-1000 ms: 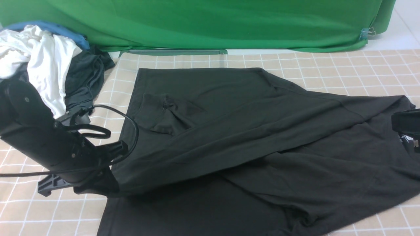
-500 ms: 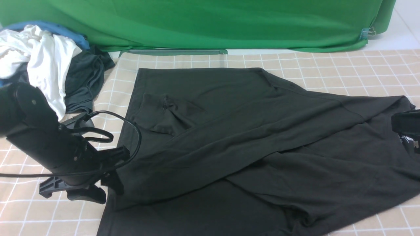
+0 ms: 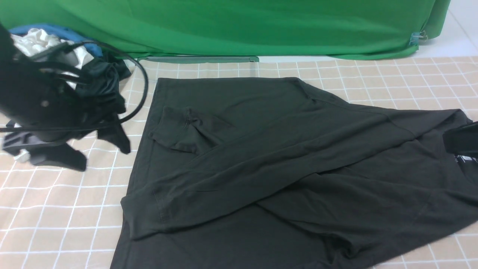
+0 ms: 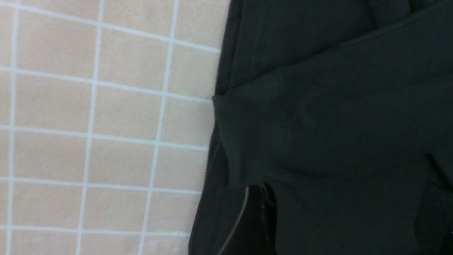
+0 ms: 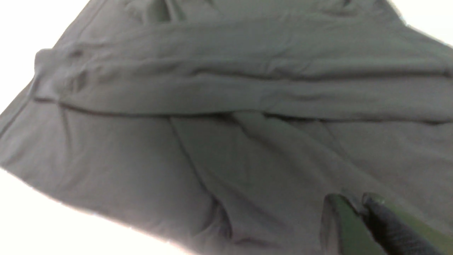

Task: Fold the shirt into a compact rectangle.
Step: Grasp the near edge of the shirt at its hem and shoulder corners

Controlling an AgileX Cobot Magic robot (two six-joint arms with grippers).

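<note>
The black shirt (image 3: pixel 283 160) lies spread on the checked tablecloth, its far side folded over toward the near side in a long diagonal band. The folded hem corner (image 3: pixel 143 216) rests on the lower layer, and a sleeve (image 3: pixel 186 130) lies folded on top. Its white neck label (image 3: pixel 465 158) peeks out at the right edge. My left gripper (image 3: pixel 102 157) hangs open above the cloth to the left of the shirt, holding nothing; in the left wrist view it (image 4: pixel 345 219) stands wide over the shirt's edge (image 4: pixel 318 124). My right gripper (image 3: pixel 457 141) sits over the collar area, its fingertips (image 5: pixel 371 202) close together above the fabric (image 5: pixel 226 106).
A pile of other clothes sits at the back left: a white garment (image 3: pixel 31 43), a dark grey one (image 3: pixel 106 74) and something blue (image 3: pixel 56 30). A green backdrop (image 3: pixel 239 26) closes off the far side. Checked tablecloth (image 3: pixel 56 213) shows left of the shirt.
My left gripper let go of the shirt's hem corner, then rose and pulled back to the left. The released corner now lies flat. The right gripper barely shifted.
</note>
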